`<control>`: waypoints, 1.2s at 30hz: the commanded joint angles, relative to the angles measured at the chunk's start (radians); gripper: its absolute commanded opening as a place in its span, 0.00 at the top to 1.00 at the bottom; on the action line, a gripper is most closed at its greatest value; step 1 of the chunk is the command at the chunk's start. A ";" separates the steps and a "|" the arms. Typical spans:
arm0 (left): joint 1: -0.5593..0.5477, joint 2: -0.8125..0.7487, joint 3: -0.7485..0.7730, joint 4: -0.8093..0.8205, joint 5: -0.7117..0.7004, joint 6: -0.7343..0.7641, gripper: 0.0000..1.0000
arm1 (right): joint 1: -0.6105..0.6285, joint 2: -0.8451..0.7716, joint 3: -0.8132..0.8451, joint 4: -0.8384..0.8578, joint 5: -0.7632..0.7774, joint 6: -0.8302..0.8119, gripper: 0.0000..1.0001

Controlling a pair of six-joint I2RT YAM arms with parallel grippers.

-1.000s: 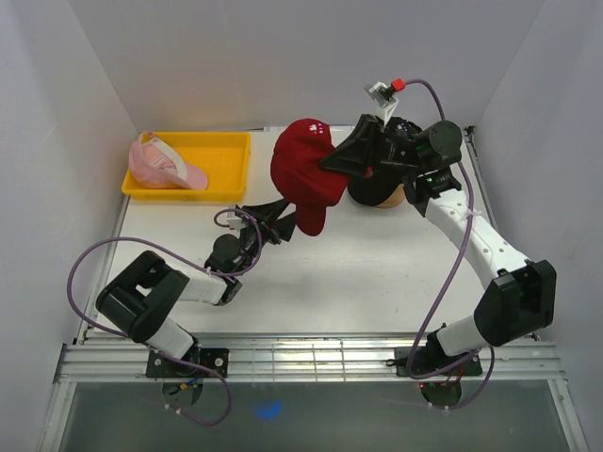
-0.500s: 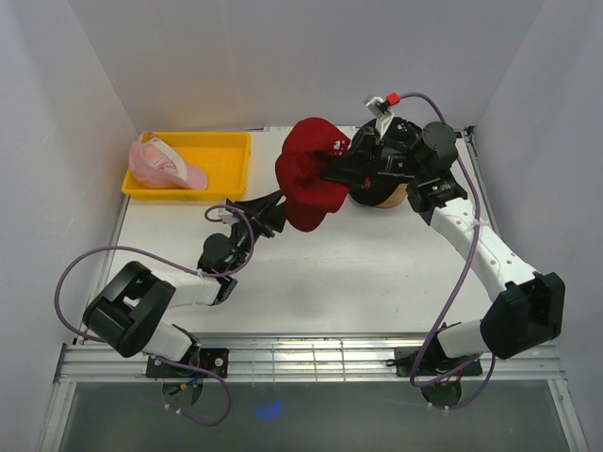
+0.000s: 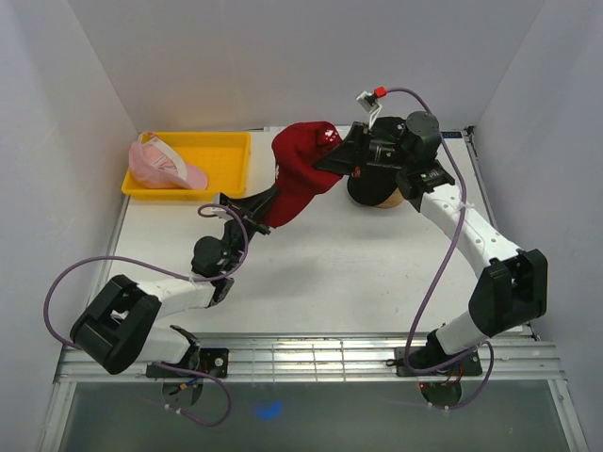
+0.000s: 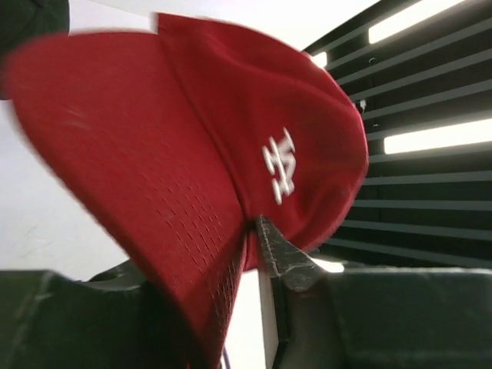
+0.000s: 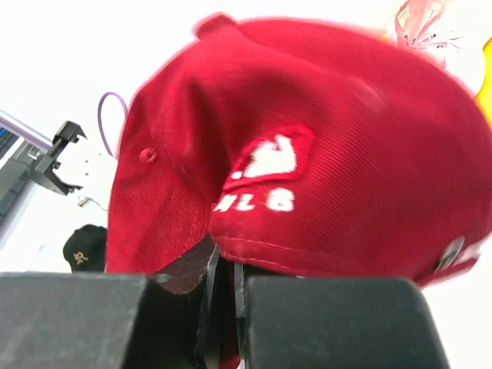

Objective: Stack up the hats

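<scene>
A dark red cap (image 3: 300, 171) with white logos hangs in the air between both grippers, above the back middle of the table. My left gripper (image 3: 268, 201) is closing on its lower edge, by the brim; in the left wrist view the cap (image 4: 192, 146) fills the frame above the gripper (image 4: 260, 231). My right gripper (image 3: 330, 162) is shut on the cap's upper rim; the right wrist view shows the cap (image 5: 323, 161) pinched in the gripper (image 5: 227, 269). A dark cap (image 3: 369, 186) sits on the wooden stand right behind it. A pink cap (image 3: 162, 164) lies in the yellow tray.
The yellow tray (image 3: 224, 151) stands at the back left corner. The wooden stand (image 3: 388, 203) is at the back, under the right arm's wrist. White walls close in the table on three sides. A purple cable loops beside the left arm (image 3: 141, 268).
The red cap has moved a little left and been pulled longer between the grippers. The left gripper has shifted left and back; the right wrist has swung left over the stand.
</scene>
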 commanded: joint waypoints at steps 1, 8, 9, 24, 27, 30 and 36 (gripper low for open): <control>0.003 -0.028 0.036 0.096 0.046 -0.124 0.60 | -0.001 0.017 0.114 -0.017 0.009 -0.009 0.92; 0.027 -0.025 0.059 0.088 0.061 -0.123 1.00 | -0.015 0.017 0.182 -0.115 0.035 -0.042 0.88; 0.035 -0.025 0.071 0.091 0.063 -0.122 1.00 | -0.020 0.014 0.194 -0.140 0.064 -0.050 0.84; 0.089 0.074 0.270 0.102 0.074 -0.074 1.00 | -0.277 -0.122 0.299 -0.599 0.355 0.125 0.09; 0.089 0.123 0.336 0.099 0.081 -0.058 1.00 | -0.277 -0.145 0.280 -0.670 0.379 0.109 0.08; 0.081 0.168 0.404 0.102 0.066 -0.036 1.00 | -0.283 -0.202 0.193 -0.683 0.428 0.129 0.13; 0.064 0.275 0.582 0.085 0.101 -0.010 1.00 | -0.308 -0.197 0.174 -0.789 0.467 0.025 0.42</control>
